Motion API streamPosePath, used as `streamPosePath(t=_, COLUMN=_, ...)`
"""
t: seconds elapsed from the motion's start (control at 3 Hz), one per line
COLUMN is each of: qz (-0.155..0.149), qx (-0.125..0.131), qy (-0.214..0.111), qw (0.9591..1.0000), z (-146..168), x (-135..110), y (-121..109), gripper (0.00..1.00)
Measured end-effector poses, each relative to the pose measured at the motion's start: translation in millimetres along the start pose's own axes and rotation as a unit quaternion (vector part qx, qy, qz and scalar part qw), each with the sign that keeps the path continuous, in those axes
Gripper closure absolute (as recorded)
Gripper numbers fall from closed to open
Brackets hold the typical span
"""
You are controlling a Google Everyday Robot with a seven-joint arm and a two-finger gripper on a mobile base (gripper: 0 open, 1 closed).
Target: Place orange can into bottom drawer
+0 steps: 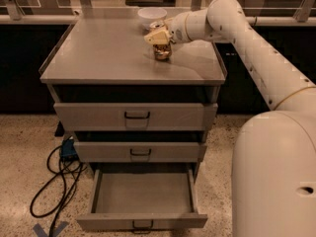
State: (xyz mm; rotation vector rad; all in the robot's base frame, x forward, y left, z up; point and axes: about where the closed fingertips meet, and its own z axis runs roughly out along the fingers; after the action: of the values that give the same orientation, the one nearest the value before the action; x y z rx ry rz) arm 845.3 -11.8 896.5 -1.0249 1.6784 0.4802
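The orange can (pixel 162 52) stands upright on the grey cabinet top (pixel 108 48), towards the back right. My gripper (pixel 158 36) is right at the can and covers its middle; the can's top shows above it and its lower body beneath it. The arm reaches in from the right. The bottom drawer (pixel 143 221) is pulled out at the cabinet's foot, and its shallow tray holds nothing.
A white bowl (pixel 151 15) sits just behind the can at the back edge. The two upper drawers (pixel 136 116) are pushed in. Black cables (pixel 54 186) and a blue box (pixel 67 149) lie on the floor at left. My white base (pixel 276 177) fills the right foreground.
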Motion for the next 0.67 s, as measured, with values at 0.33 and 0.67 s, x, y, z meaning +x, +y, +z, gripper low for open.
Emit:
streamPosePath(t=0.33, qz=0.000, qx=0.000, qy=0.000, qw=1.0000, z=0.0, x=0.0, y=0.0, gripper=0.87)
streamPosePath(t=0.67, qz=-0.005, qx=-0.005, qy=0.003, qw=1.0000, z=-2.7, x=-0.6, y=5.6, gripper=1.00)
